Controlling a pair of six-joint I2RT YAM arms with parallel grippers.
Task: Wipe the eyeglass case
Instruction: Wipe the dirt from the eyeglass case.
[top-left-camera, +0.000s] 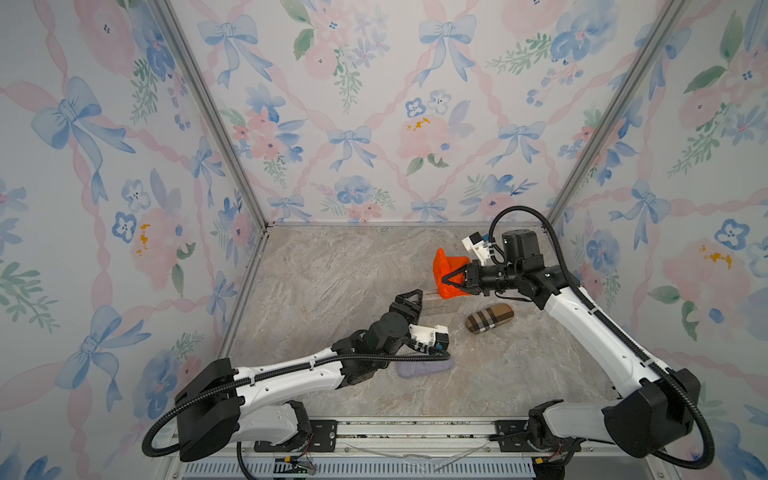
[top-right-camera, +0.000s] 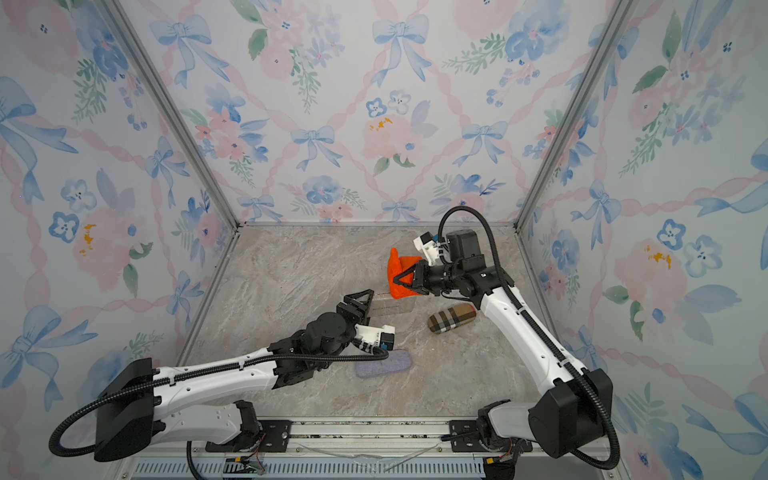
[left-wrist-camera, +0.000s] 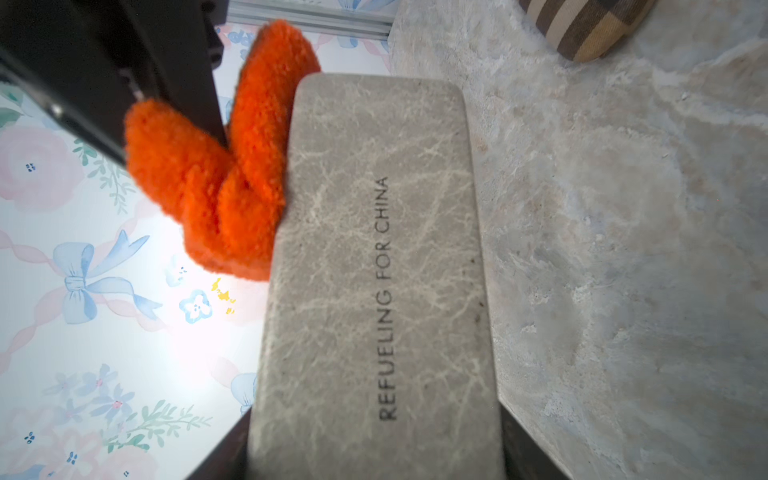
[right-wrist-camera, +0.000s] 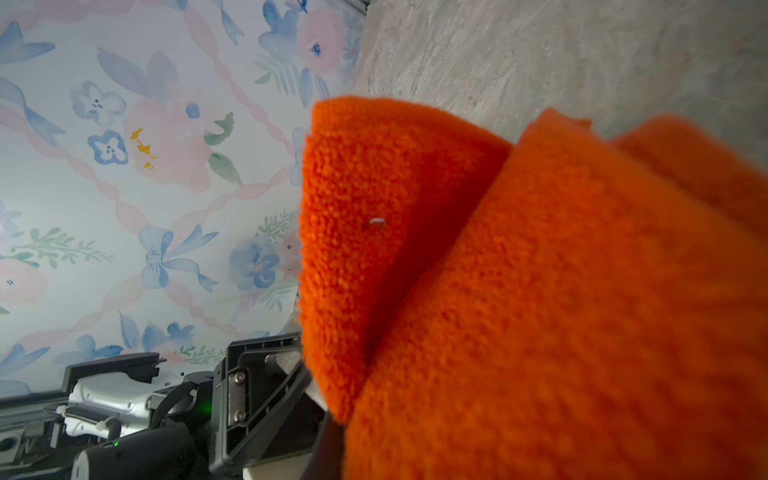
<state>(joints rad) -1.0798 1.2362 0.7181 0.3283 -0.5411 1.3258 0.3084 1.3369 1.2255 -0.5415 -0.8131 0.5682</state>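
nearest of all, well short of the eyeglass case (top-left-camera: 440, 304), the metal rail (top-left-camera: 415, 430) carries both arm bases. between the rail and the eyeglass case a pale lavender pad (top-left-camera: 428, 368) lies flat on the marble table (top-left-camera: 332, 270), partly under the left arm's cable, apart from the case.

the left gripper (top-left-camera: 415, 306) reaches in from the near left of the eyeglass case and is clamped on its near end, one finger on each side, as the left wrist view shows. the eyeglass case (left-wrist-camera: 374, 249) is grey with a cracked, stone-like finish and the black words "refueling for china" along it. it sits near the middle of the table, long axis running away from the left gripper. whether its underside touches the table i cannot tell.

just to the right of the eyeglass case, and apart from it, a plaid case (top-left-camera: 489, 318) in tan, brown and cream lies on the table.

at the far end of the eyeglass case the orange cloth (top-left-camera: 446, 266) hangs bunched and folded, touching one long edge of the case in the left wrist view. the right gripper (top-left-camera: 446, 281) comes in from the far right of the eyeglass case, its jaws pinched together on the orange cloth; the right wrist view is mostly filled with fuzzy orange.

beyond the eyeglass case stands the floral back wall (top-left-camera: 374, 124) with blue bows.
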